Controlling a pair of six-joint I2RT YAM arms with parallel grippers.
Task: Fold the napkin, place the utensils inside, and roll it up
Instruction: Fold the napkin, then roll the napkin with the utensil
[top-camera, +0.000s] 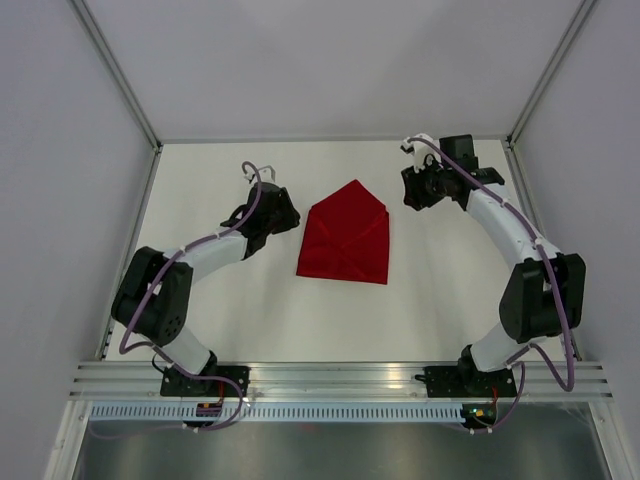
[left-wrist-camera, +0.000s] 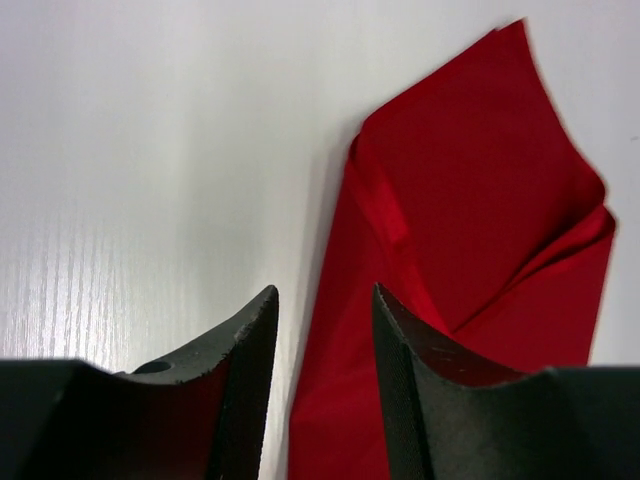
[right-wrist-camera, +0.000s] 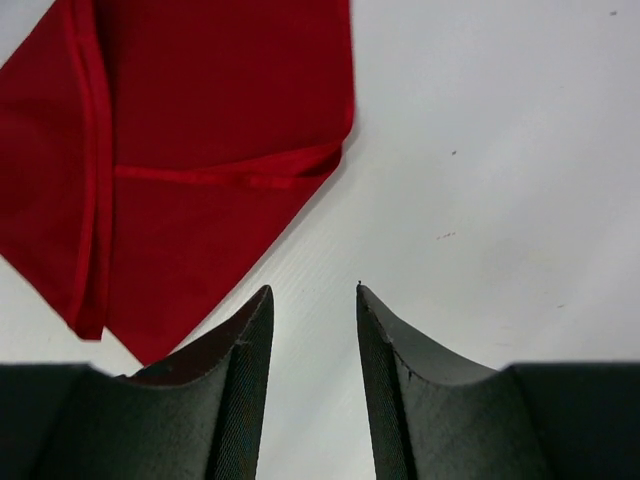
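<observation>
The red napkin (top-camera: 347, 240) lies folded in the middle of the table, in a house-like shape with its point toward the back. It also shows in the left wrist view (left-wrist-camera: 470, 230) and the right wrist view (right-wrist-camera: 200, 130). My left gripper (top-camera: 285, 218) is open and empty at the napkin's left edge, and the edge runs between its fingers in the left wrist view (left-wrist-camera: 322, 292). My right gripper (top-camera: 412, 190) is open and empty over bare table just right of the napkin's upper right corner (right-wrist-camera: 312, 290). The pale stick-like utensils are out of view.
The white table (top-camera: 240, 300) is enclosed by pale walls at the back and sides. A metal rail (top-camera: 340, 375) carrying both arm bases runs along the near edge.
</observation>
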